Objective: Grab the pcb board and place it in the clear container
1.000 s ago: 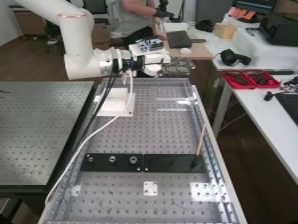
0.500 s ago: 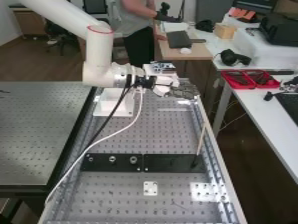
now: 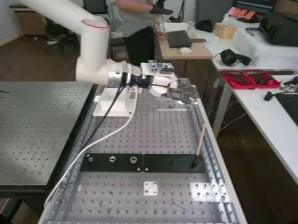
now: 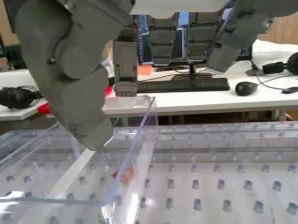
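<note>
the robot's hand (image 3: 181, 93) is at the far end of a metal surface (image 3: 103, 192) drilled with rows of holes, its fingers relaxed and open, with nothing gripped between them and the thumb. in the wrist view the thumb's tip is close over the clear container (image 4: 132, 151), near one see-through wall; whether it touches, i cannot tell. that placing would suit a drop into the open top, or a move just ending there. a small reddish thing (image 4: 124, 175) is seen through the plastic, too blurred to say whether it is inside or is the pcb board, so the board's place stays uncertain. the container's raised wall is the nearest obstacle: a sideways move of the thumb could knock or drag it. a white cable (image 3: 100, 131) slopes from the wrist down over the surface and could snag. nearer the high camera, black plates (image 3: 174, 163) lie across the surface, and a thin stick (image 3: 201, 137) stands tilted at their end, well apart from the hand. a keyboard (image 4: 183, 84) and a mouse (image 4: 246, 88) rest on a white desk beyond.
</note>
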Controlling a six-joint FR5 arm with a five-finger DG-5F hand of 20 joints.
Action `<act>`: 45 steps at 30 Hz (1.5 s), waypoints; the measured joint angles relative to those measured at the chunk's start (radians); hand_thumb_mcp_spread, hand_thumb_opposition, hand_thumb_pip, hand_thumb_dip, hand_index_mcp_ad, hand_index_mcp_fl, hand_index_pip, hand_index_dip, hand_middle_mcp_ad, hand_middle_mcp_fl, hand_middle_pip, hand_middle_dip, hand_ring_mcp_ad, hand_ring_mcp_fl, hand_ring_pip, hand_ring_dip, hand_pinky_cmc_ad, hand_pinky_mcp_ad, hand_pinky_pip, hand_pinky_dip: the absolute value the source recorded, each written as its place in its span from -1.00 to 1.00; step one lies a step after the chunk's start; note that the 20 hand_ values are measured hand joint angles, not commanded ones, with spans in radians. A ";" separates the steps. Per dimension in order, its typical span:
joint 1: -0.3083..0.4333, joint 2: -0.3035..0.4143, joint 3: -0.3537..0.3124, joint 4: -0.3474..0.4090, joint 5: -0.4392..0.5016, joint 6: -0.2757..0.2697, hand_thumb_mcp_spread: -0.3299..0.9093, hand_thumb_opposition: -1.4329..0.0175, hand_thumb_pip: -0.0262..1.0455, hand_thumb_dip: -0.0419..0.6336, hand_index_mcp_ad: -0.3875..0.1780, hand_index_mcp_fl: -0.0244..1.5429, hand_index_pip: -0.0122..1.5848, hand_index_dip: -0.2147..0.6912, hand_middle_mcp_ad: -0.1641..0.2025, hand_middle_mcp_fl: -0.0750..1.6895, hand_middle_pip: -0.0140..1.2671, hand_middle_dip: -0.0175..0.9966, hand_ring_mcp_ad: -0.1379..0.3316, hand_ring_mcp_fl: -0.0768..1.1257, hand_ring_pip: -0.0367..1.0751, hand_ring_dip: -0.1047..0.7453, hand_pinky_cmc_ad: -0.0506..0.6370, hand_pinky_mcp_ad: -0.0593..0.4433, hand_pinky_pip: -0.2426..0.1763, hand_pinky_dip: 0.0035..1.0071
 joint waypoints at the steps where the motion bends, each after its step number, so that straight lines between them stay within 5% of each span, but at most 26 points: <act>1: -0.001 0.008 -0.006 0.003 -0.001 0.000 0.14 -0.26 0.29 -0.13 0.06 -0.96 0.44 -0.25 0.28 -0.91 -0.80 -0.77 0.26 -0.87 -0.80 -0.75 0.05 -0.17 -0.22 -0.15; 13: -0.039 0.236 -0.147 0.047 0.022 -0.011 0.10 -0.22 0.19 -0.17 0.06 -0.96 0.39 -0.23 0.28 -0.91 -0.80 -0.77 0.29 -0.87 -0.79 -0.74 0.05 -0.17 -0.28 -0.03; 26: -0.086 0.499 -0.242 -0.015 0.144 -0.053 0.09 -0.22 0.14 -0.20 0.04 -0.96 0.08 -0.29 0.30 -0.91 -0.80 -0.77 0.30 -0.87 -0.80 -0.74 0.05 -0.11 -0.30 0.01; 45: -0.115 0.541 -0.220 -0.066 0.156 -0.062 0.09 -0.19 0.11 -0.22 0.05 -0.96 -0.06 -0.26 0.30 -0.91 -0.80 -0.75 0.33 -0.87 -0.80 -0.74 0.06 -0.06 -0.34 0.01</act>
